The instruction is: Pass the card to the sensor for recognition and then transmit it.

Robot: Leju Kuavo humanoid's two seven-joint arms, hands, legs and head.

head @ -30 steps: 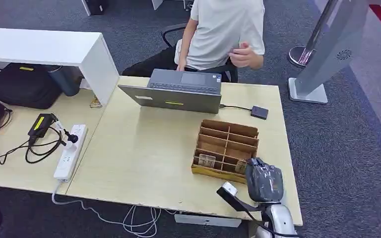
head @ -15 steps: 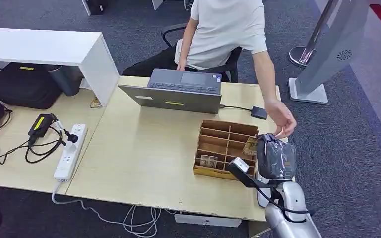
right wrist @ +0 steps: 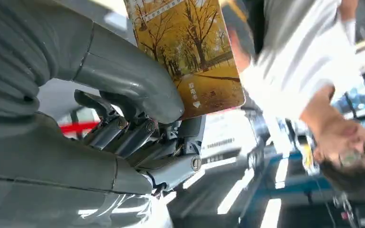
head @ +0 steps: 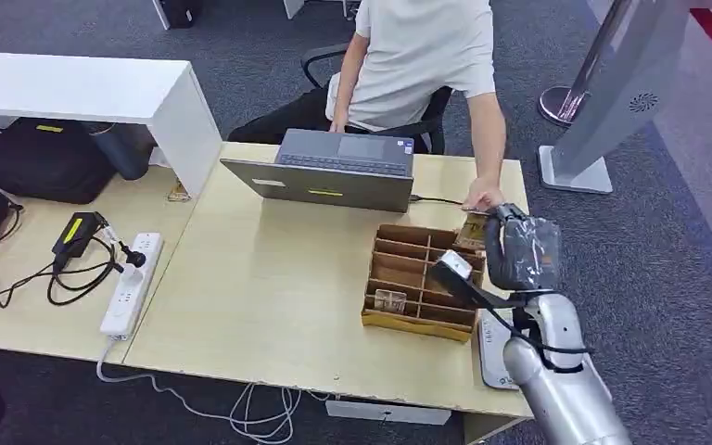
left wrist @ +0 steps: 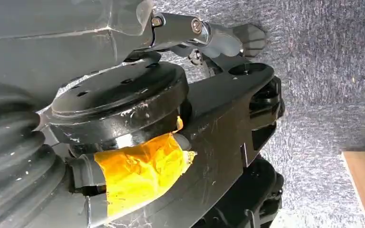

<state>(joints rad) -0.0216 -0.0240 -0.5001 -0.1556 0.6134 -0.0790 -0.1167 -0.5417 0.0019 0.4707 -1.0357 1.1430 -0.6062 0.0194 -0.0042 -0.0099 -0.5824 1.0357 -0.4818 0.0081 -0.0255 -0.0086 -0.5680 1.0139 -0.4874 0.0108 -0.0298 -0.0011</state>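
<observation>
Card (right wrist: 190, 52) (autumn-tree print) is pinched in the right robot hand (head: 519, 250), thumb (right wrist: 123, 78) clamped across its face, other fingers behind it. Robot hand is raised just past the far right corner of the wooden slotted organizer (head: 422, 278). From the head view the card's edge shows at the hand's far-left side, long axis sticking out of the grasp away from the wrist.

Key relation: the small dark card sensor (head: 484, 209) sits on the tabletop (head: 269, 278) just beyond and slightly left of the robot hand, cabled to the laptop (head: 334, 171). My read is a handover to the person, card leading.

Person's hand (head: 482, 197) reaches for the card, touching or nearly so: collision risk.

Left robot hand: wrist view gives no read on it, state unknown.
</observation>
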